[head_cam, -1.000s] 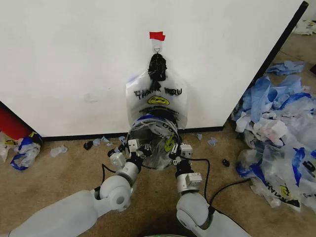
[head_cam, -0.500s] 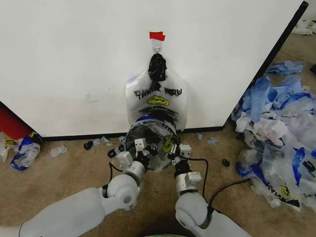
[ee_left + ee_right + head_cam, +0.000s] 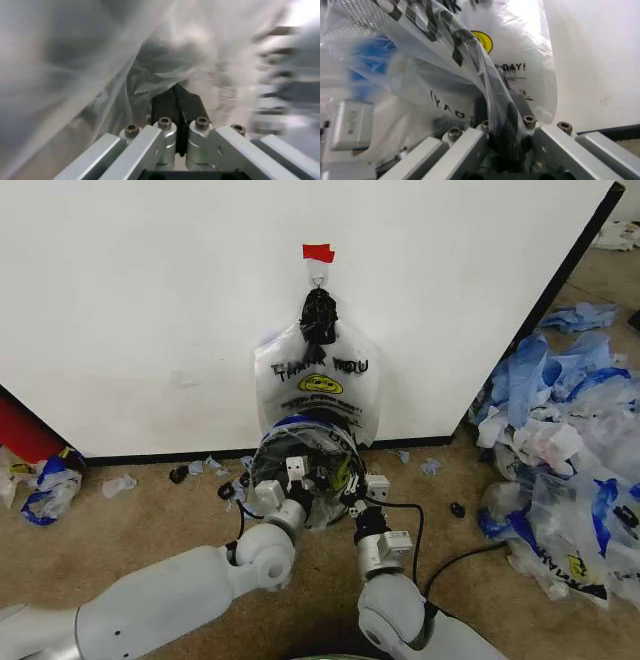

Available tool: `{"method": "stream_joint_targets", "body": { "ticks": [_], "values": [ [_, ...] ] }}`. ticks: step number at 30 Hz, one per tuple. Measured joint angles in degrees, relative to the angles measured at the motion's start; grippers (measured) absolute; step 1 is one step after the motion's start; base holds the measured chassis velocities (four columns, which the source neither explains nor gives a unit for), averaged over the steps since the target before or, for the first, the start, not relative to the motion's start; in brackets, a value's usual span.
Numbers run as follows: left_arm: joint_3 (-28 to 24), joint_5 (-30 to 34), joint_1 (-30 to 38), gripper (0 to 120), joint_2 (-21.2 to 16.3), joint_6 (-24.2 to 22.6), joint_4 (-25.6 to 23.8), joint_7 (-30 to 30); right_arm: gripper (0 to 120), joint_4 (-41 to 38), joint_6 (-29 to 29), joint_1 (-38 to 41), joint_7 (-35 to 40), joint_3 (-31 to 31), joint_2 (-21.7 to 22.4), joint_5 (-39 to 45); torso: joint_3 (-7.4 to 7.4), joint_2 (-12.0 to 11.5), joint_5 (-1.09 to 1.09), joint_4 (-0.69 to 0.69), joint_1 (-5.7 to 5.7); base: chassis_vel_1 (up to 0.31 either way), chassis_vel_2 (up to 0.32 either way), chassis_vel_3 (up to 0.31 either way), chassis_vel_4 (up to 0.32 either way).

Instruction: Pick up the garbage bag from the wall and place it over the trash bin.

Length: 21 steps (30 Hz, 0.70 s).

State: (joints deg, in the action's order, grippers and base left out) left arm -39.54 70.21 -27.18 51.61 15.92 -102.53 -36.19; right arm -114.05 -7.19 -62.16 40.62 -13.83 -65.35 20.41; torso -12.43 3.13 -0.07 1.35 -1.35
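Observation:
A see-through garbage bag (image 3: 330,462) with a yellow smiley lies draped over the round black wire-mesh trash bin (image 3: 262,463) at the foot of the wall (image 3: 150,300). My left gripper (image 3: 284,482) is at the bin's mouth, shut on the bag's film (image 3: 165,71). At the right rim, my right gripper (image 3: 366,486) is shut on a bunched fold with black lettering (image 3: 495,93). A second "THANK YOU" bag (image 3: 318,375) hangs from the hook (image 3: 318,277) under the red tape (image 3: 318,252).
A big heap of blue and clear plastic bags (image 3: 560,440) covers the floor on the right. A red object (image 3: 25,430) and a small bag (image 3: 45,485) sit at the left. Plastic scraps (image 3: 120,483) lie along the wall base. A black cable (image 3: 455,565) runs beside my right arm.
My left arm has swung right and forward, carrying its gripper across the bin's mouth with the film. The right gripper has hardly moved.

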Motion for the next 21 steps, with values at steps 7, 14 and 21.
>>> {"method": "stream_joint_targets", "body": {
  "ticks": [7, 14, 21],
  "values": [
    [-1.3, -0.1, 1.9, 0, 1.6, 0.1, 2.2, -1.1, 0, -1.3, 0.0, -0.9, -0.5, -0.1, 0.6, -0.2, 0.00, 0.0, -0.01, 0.00, 0.00, 0.000, 0.000, 0.000, 0.000],
    [-4.4, 0.7, 5.1, 0, 2.1, 0.1, 3.4, -1.8, 0, -1.2, -0.1, -1.0, -0.7, -0.3, 0.8, -0.4, 0.00, 0.0, 0.00, 0.01, 0.00, 0.000, 0.000, 0.000, 0.000],
    [-7.2, 1.2, 8.0, 0, 2.7, 0.0, 4.5, -2.2, 0, -1.2, -0.2, -0.8, -0.9, -0.5, 1.0, -0.2, 0.00, 0.0, 0.00, 0.00, 0.00, 0.000, 0.000, 0.000, 0.000]
  ]
}}
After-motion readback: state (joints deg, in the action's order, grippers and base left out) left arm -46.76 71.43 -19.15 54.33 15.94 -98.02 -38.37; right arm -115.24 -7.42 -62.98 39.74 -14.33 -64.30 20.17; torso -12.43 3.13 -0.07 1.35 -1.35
